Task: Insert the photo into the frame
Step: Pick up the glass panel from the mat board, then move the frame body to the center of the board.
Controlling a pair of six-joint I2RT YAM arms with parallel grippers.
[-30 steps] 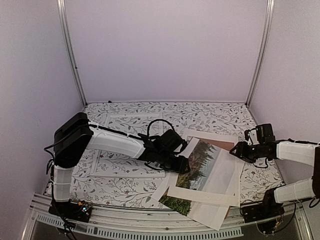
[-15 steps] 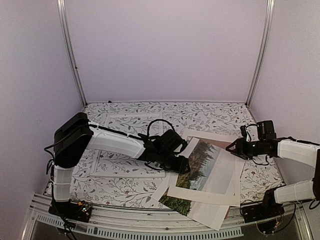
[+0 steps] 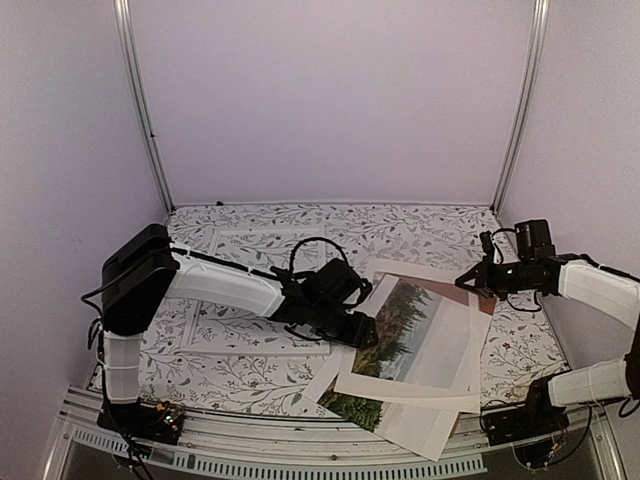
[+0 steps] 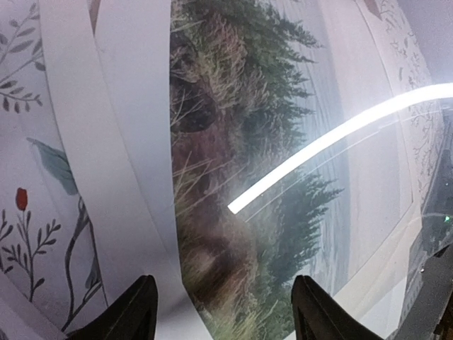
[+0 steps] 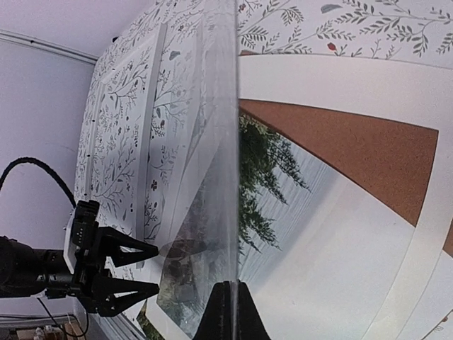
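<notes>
The photo [image 3: 412,322] lies on the right half of the floral-clothed table [image 3: 400,225], in a skewed stack with a white mat [image 3: 425,398] and a brown backing board [image 3: 455,289]. Its long axis runs from the near edge toward the far right. The dark conifers sit on the side nearer the left arm and the pale sky on the side nearer the right arm. The near corner of the stack reaches out over the table's front rail.

The frame [image 3: 262,236] lies flat well to the left, partly under the left arm, with its long side running roughly front to back. Bare cloth shows between the stack and the back wall.

The left gripper [image 3: 358,330] hovers low over the photo's tree side, jaws parted and nothing between them. The right gripper [image 3: 472,280] is at the stack's far right edge. Its fingers are pinched together on what looks like a thin clear sheet [image 5: 228,177], seen edge-on in the right wrist view and raised on that side.
</notes>
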